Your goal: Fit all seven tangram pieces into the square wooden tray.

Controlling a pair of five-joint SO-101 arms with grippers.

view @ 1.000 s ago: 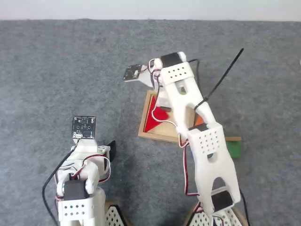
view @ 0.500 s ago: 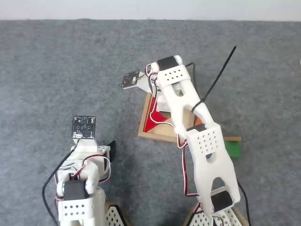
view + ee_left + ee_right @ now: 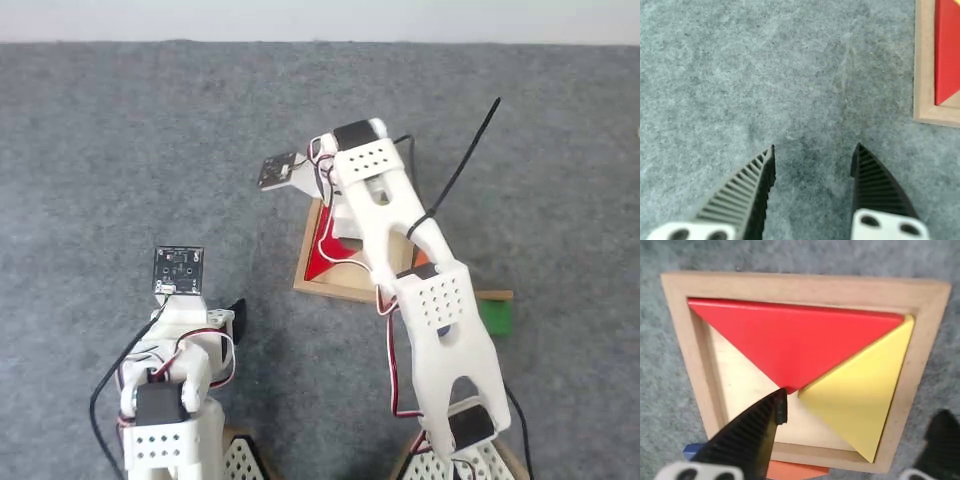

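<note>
Square wooden tray (image 3: 800,282): lay flat on the grey mat (image 3: 150,150), beneath the right arm's forward end; held two pieces, with part of its pale floor (image 3: 737,382) left bare.
Red triangle (image 3: 795,340): sat inside the tray, long edge flush against one inner wall, apex pointing to the middle.
Yellow triangle (image 3: 860,395): sat inside the tray against the adjoining wall, one short edge pressed along the red triangle's short edge.
Orange piece (image 3: 797,471): lay outside the tray, just beside the outer rim.
Blue piece (image 3: 690,450): lay outside the same rim, near the orange piece, mostly hidden by a finger.
Green piece (image 3: 495,317): rested on the mat outside the tray, beside the right arm.
Right gripper (image 3: 860,412): hung over the tray with jaws spread wide and nothing between them; one fingertip (image 3: 781,405) close to the red triangle's apex, contact impossible to judge.
Left gripper (image 3: 815,150): hovered over bare mat with jaws apart, empty, the tray's corner off to one side.
</note>
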